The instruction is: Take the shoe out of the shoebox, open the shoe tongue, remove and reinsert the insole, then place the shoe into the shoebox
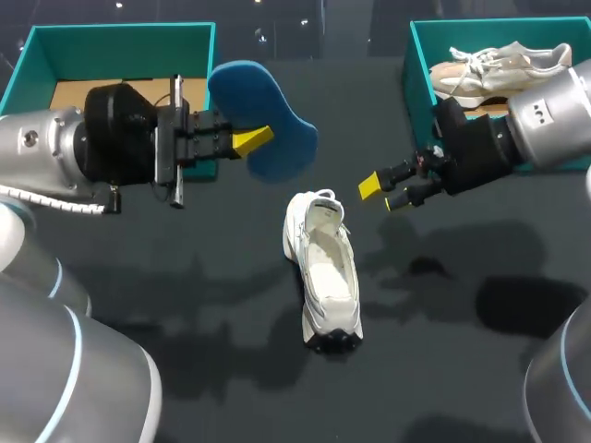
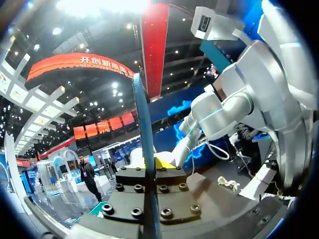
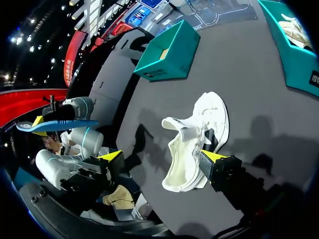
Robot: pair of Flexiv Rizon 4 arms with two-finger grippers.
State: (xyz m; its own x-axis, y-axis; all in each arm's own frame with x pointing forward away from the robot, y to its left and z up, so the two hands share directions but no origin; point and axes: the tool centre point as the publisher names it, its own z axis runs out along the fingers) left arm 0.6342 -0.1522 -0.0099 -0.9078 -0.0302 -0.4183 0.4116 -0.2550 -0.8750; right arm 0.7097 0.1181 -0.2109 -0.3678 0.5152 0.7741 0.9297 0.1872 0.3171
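Dark table (image 1: 203, 305), head view: white shoe (image 1: 325, 277) lies mid-table on its sole, opening up, toe twd the far edge. L gripper (image 1: 251, 140) hangs above the table, up-left of the shoe, fingers clamped on a blue insole (image 1: 268, 120) held in the air. R gripper (image 1: 383, 192) is near the shoe's toe, on its right, fingers apart w/ nothing btwn them. Teal L box (image 1: 28, 65) at the far left has cardboard floor showing; teal R box (image 1: 420, 74) at the far right holds a 2nd shoe (image 1: 499, 66)

L wrist: insole (image 2: 141, 129) seen edge-on, upright, pinched btwn the fingers of L gripper (image 2: 149, 167)

R wrist: R gripper (image 3: 162, 158) has fingers wide apart; shoe (image 3: 199, 134) lies on the table (image 3: 239, 74) ahead of them, apart from both. L box (image 3: 167, 55) sits beyond the shoe; insole (image 3: 55, 125) shows off to the side, flat in the air
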